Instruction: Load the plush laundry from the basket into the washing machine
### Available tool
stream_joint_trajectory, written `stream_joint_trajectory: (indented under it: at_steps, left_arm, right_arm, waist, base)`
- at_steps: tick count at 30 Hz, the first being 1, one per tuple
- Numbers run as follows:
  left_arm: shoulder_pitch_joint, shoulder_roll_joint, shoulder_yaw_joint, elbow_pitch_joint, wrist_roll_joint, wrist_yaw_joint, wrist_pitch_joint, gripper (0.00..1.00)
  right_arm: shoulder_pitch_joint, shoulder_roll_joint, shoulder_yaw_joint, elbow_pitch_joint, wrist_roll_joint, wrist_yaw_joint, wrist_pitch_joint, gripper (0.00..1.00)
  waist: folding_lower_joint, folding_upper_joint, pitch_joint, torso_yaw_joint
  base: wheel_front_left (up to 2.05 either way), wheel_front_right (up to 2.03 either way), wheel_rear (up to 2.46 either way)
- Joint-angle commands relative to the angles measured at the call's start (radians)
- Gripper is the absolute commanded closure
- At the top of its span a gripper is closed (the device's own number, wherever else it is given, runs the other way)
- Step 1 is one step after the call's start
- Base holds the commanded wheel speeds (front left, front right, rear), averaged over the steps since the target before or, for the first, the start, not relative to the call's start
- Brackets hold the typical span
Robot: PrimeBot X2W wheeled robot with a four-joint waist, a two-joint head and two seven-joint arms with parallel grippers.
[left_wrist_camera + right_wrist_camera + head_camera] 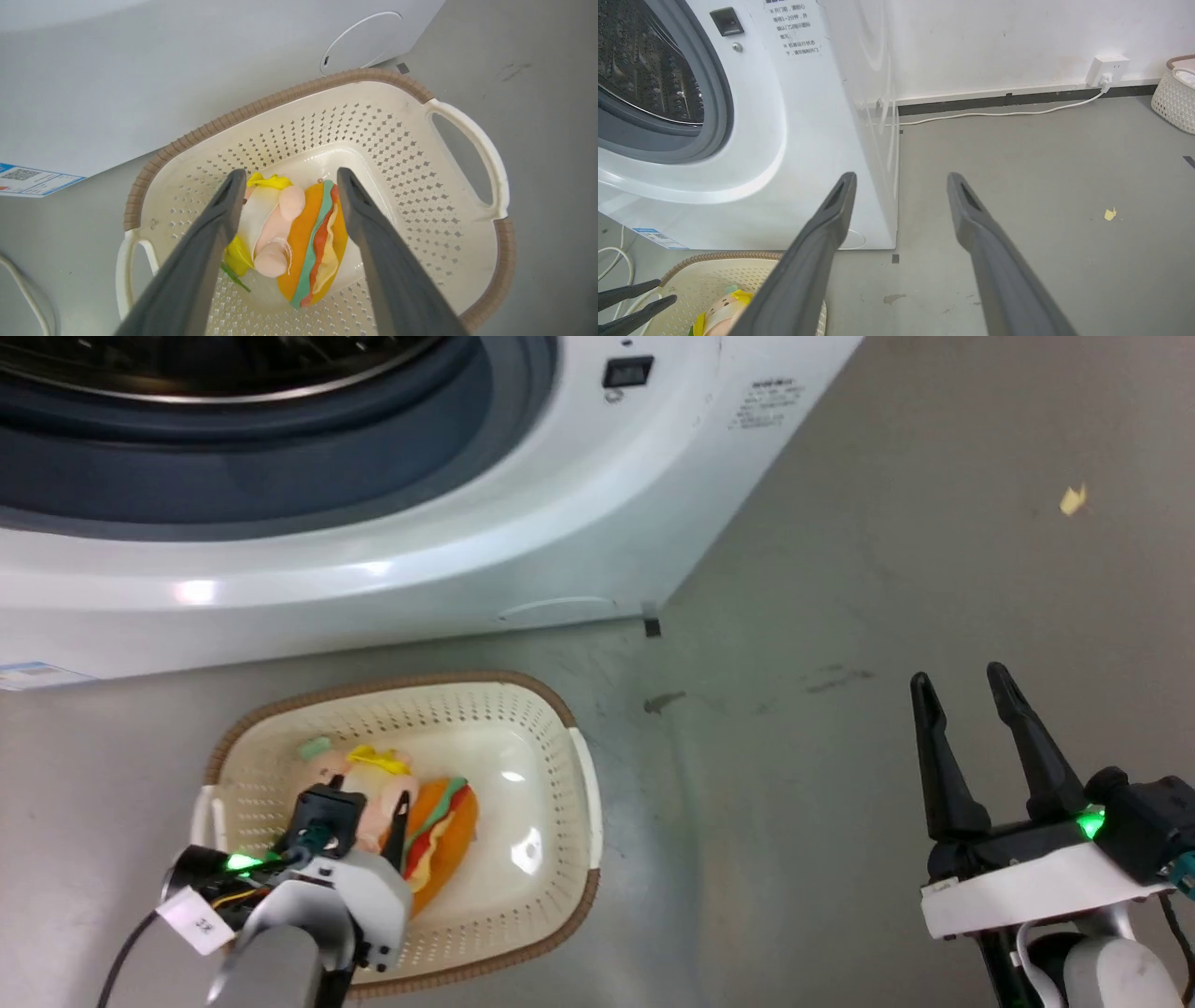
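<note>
The plush laundry (439,831), a peach-pink doll with yellow bits beside an orange hot dog, lies in the cream basket (560,709) on the floor in front of the white washing machine (467,541). My left gripper (373,807) reaches down toward the basket. In the left wrist view it (290,179) stands open, its fingers still above the plush (308,242) and the basket (280,100). Neither finger touches the plush. My right gripper (960,679) hangs open over bare floor to the right, holding nothing. The steel drum (640,60) is exposed.
A yellow scrap (1074,499) lies on the grey floor at the right. In the right wrist view a wall socket (1106,70) with a white cable sits at the back, and another white basket (1174,93) stands at the far right edge.
</note>
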Motion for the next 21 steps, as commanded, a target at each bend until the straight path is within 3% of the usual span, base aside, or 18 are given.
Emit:
stream_joint_trajectory:
  at_steps: [1,8,21]
  left_arm:
    - [-0.028,0.016,-0.002,0.032,-0.008,-0.002,0.003,0.0]
    - [-0.069,0.06,-0.029,0.13,-0.008,-0.008,0.026,0.0]
    - [-0.184,0.091,-0.099,0.286,-0.004,-0.026,0.09,0.0]
  right_arm:
    - [-0.025,-0.001,0.004,-0.006,0.015,-0.001,-0.013,0.0]
    - [-0.039,-0.001,0.004,-0.01,0.045,-0.001,-0.028,0.0]
    - [-0.06,-0.001,0.003,-0.025,0.095,-0.001,-0.055,0.0]
  waist:
    - [-0.0001,-0.0001,0.028,-0.022]
    - [-0.0001,-0.0001,0.093,-0.051]
    - [-0.0001,-0.0001,0.201,-0.093]
  base:
    - [0.0,0.0,0.0]
    - [0.0,0.0,0.0]
    - [0.0,0.0,0.0]
